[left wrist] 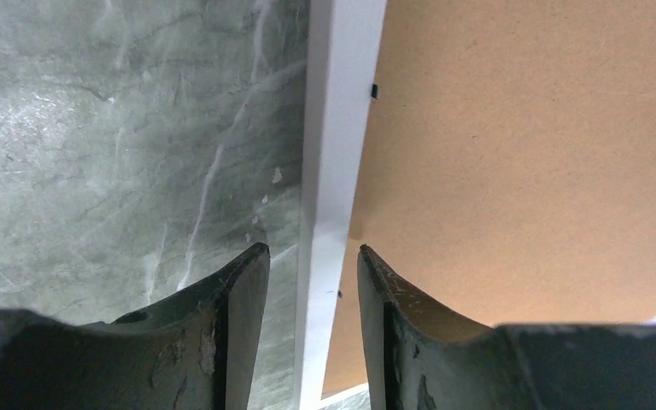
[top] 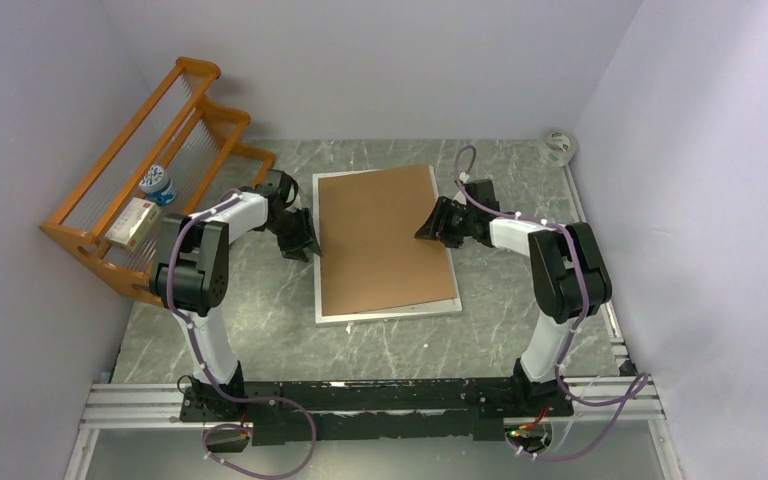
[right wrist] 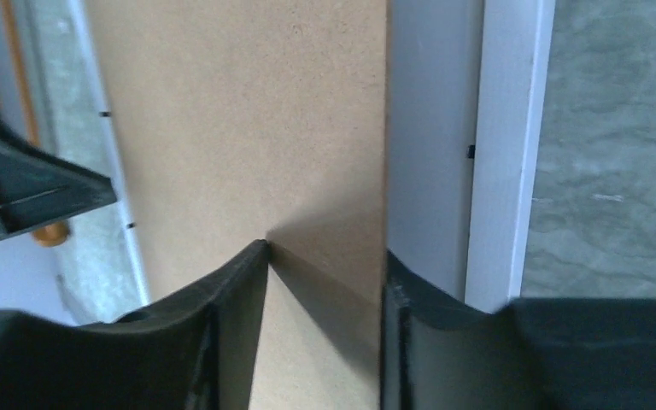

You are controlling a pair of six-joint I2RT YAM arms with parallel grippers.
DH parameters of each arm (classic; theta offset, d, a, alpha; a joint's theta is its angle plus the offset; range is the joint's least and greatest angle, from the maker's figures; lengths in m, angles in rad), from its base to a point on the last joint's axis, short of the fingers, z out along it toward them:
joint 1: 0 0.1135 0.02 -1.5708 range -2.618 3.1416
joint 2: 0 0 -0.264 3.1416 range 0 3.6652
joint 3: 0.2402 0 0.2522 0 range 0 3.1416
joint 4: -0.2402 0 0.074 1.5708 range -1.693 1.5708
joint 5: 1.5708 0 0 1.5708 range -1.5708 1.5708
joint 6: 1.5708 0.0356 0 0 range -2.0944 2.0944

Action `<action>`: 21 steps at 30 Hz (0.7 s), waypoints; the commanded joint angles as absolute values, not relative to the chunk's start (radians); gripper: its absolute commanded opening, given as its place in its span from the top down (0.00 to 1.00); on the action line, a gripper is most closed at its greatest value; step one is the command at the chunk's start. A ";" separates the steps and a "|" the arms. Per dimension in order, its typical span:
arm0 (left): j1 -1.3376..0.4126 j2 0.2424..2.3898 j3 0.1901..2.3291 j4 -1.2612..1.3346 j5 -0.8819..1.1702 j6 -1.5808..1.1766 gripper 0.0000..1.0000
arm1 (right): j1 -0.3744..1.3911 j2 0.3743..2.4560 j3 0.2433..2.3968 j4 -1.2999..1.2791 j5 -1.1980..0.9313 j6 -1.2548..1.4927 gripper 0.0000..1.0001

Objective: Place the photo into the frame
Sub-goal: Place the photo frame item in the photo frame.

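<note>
frame: flat on the surface, centre, brown board on top.
left tool: fingers apart, straddling the white left rim.
right tool: fingers apart astride the board's right edge, a gap the top view hides.

- No words or numbers can be read anywhere.
- The small box on the orange rack has red print, but it is too tiny to read.
- The bottle beside it has a blue label, too blurry to read.
</note>
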State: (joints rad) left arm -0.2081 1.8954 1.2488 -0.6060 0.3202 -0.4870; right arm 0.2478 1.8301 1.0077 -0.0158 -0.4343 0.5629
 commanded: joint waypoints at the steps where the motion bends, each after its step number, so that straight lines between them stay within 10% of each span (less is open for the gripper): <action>1: -0.206 1.848 1.241 -0.590 0.332 -0.486 0.52 | 0.254 1.758 0.965 0.153 -0.570 0.617 0.58; 8: -0.191 1.849 1.239 -0.602 0.306 -0.494 0.50 | 0.251 1.740 0.898 0.311 -0.681 0.702 1.00; 21: -0.146 1.776 1.206 -0.569 0.319 -0.496 0.43 | 0.234 1.636 0.796 0.560 -0.707 0.799 1.00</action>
